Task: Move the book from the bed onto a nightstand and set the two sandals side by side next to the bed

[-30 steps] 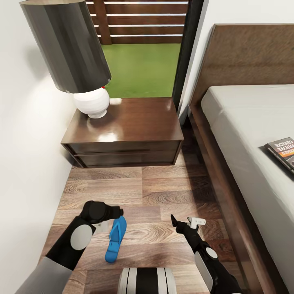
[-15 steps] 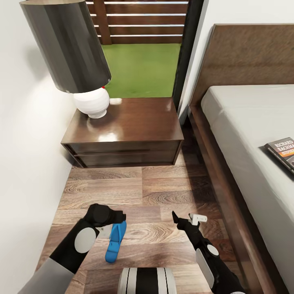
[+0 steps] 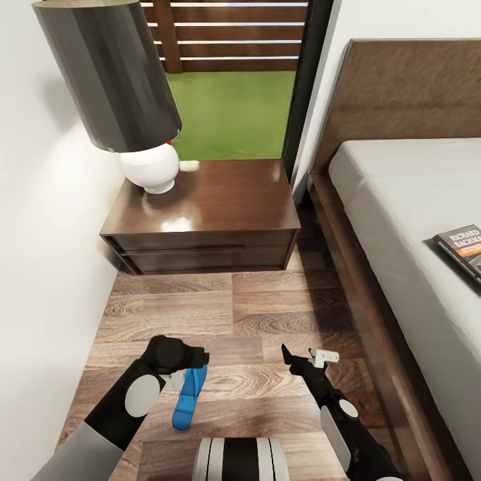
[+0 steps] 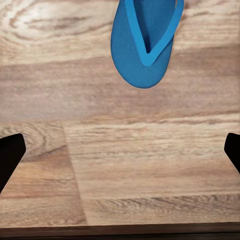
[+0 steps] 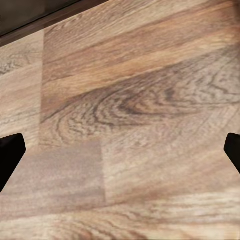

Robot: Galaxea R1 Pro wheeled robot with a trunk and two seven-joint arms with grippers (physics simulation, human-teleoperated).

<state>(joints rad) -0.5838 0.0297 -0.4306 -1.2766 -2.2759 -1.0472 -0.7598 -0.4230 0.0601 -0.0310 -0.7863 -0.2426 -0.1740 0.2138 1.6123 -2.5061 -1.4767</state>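
**Ana:** On the wood-plank floor [image 3: 267, 314], in front of the nightstand [image 3: 214, 214], lies one blue sandal [image 3: 188, 397]. The left hand [image 3: 189, 369] hangs just above its front end. In the left wrist view the sandal [image 4: 145, 42] is beyond the two dark fingertips [image 4: 10, 157], which stand far apart, so this hand is spread wide and holds nothing.

**Ben:** And the right hand [image 3: 306, 359]?

**Ana:** It hovers over bare floor, nearer to the bed [image 3: 401, 200]. Its fingertips [image 5: 10, 155] are also far apart with only planks between them, so it is released and empty. The book [image 3: 464, 248] lies on the mattress, near the edge, well apart from both hands. I see one sandal, not the second.

**Ben:** How will the sandal handle, do you think?

**Ana:** I judge it is light and thin, and probably it bends a little, like foam. It lies flat, so there is almost no height to pinch from above. I would take it across the narrow sole, one finger at each long side, or at the strap where it rises. The hand must go low, nearly touching the floor. A weak pinch at the very tip could let it swing or slip.

**Ben:** And the book?

**Ana:** Thin and light too, I think. Its edge near the mattress side looks the easiest place to hold.
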